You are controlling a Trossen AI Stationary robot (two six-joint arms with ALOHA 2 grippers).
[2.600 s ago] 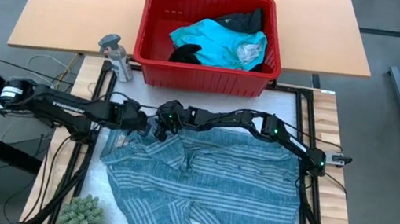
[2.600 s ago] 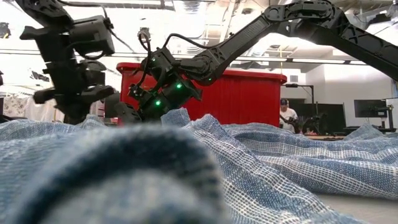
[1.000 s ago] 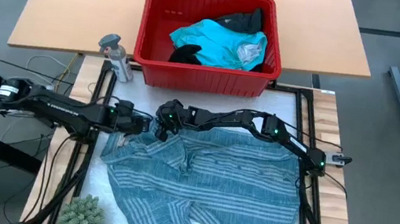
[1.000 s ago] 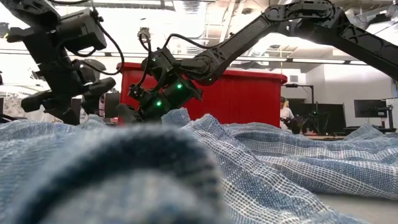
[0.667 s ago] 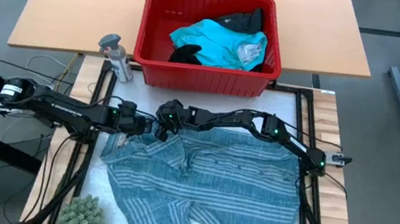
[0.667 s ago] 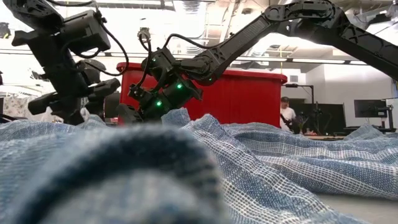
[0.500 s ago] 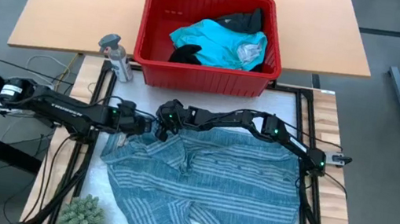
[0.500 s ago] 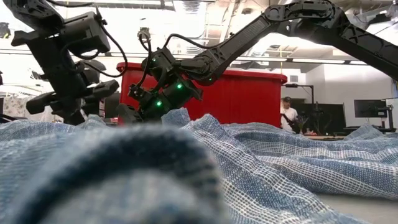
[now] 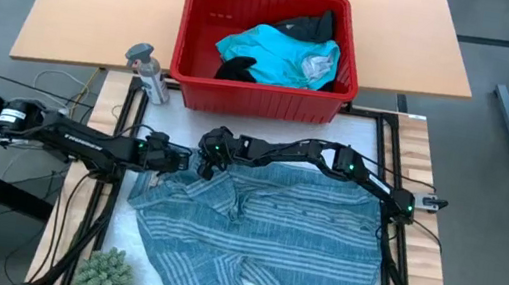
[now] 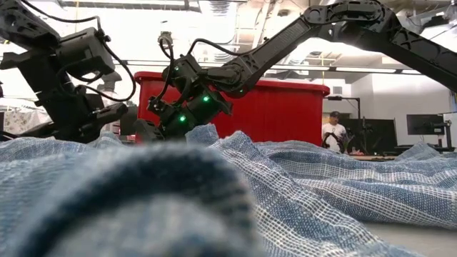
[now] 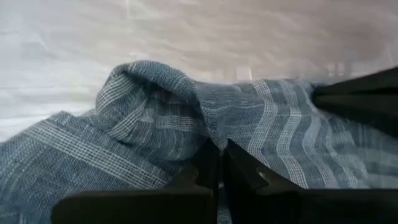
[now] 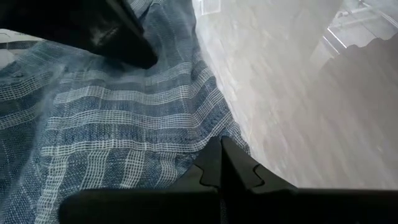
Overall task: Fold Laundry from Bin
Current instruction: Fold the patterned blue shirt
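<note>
The blue-grey striped garment (image 9: 272, 226) lies spread and rumpled on the white mat, its bulk flat on the table. My left gripper (image 9: 181, 160) and my right gripper (image 9: 201, 167) meet close together at its far-left edge, each shut on the cloth. In the low view the left gripper (image 10: 80, 123) stands low beside the right gripper (image 10: 146, 130). The red bin (image 9: 187, 31) stands on the wooden table beyond, holding a turquoise garment (image 9: 273, 49) and black ones (image 9: 237, 67). My left gripper pinches a raised fold of the striped cloth (image 11: 211, 138) between its two fingers, coming nearly level from the table's left. The cloth humps up slack just ahead of the fingers; how many layers cannot be told. My right gripper pinches the striped garment by its far edge (image 12: 210, 132), next to the bare mat. The fingers (image 12: 219, 163) come slanting down from the table's right side. The cloth beyond them lies slack on the table.
A small grey bottle (image 9: 144, 67) stands left of the bin. A green spiky ball (image 9: 104, 272) sits at the near left corner. Black frame rails (image 9: 392, 234) run along the mat's sides. In the room behind, a person (image 10: 330, 132) sits.
My left gripper has tilted flatter at the striped garment's far-left edge, beside the right gripper. The right arm and the garment have kept still.
</note>
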